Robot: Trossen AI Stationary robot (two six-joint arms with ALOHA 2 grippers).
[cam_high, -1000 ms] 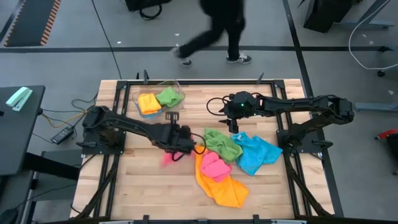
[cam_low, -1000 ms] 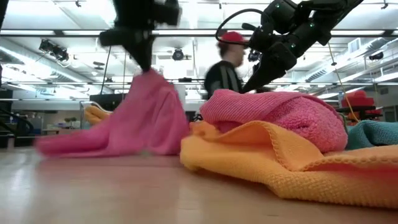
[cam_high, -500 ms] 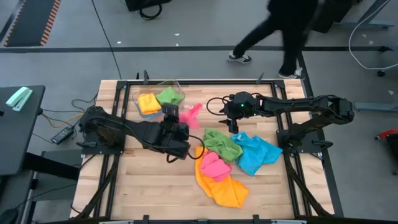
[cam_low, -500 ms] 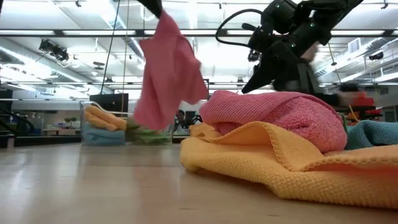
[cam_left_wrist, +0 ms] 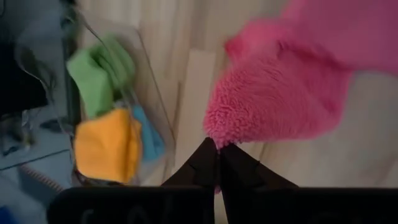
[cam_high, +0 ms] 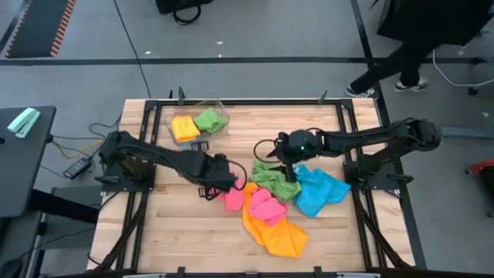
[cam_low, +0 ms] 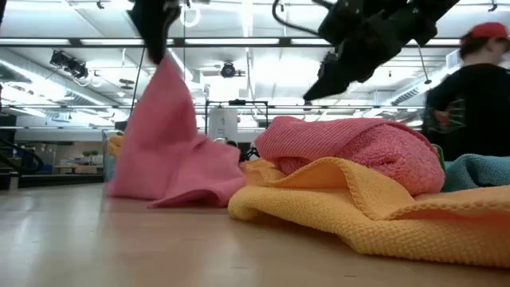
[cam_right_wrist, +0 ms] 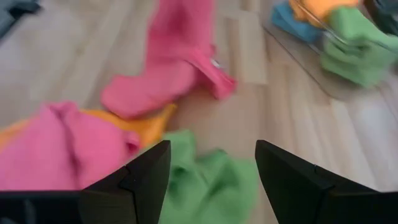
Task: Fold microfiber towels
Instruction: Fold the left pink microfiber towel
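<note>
While the clear plastic bin (cam_high: 199, 123) sits at the far left part of the wooden surface (cam_high: 177, 224), it holds folded cloths: an orange-yellow one (cam_high: 184, 128) and a green one (cam_high: 209, 119), with a blue one (cam_left_wrist: 151, 138) showing in the left wrist view. Nearer the middle, the left end effector (cam_high: 229, 184) is pinched shut on a pink towel (cam_high: 234, 198), whose upper corner it holds aloft while the lower part drapes onto the surface just beside the pile; in the low view this towel (cam_low: 169, 143) hangs as a tall cone with its hem spread on the wood. Next comes the heap of loose towels: a second pink towel (cam_high: 267, 207) bunched on top of an orange-yellow towel (cam_high: 278, 235), which spreads toward the near edge. Touching them on the far side lies a crumpled green towel (cam_high: 276, 179). Above that green towel hovers the right end effector (cam_high: 292, 171), its fingers (cam_right_wrist: 140, 180) spread wide apart and holding nothing. Just right of it, a blue towel (cam_high: 318, 191) lies rumpled against the green one. Beyond the far right corner of the surface, a person (cam_high: 421, 31) in dark clothes stands on the grey floor.
</note>
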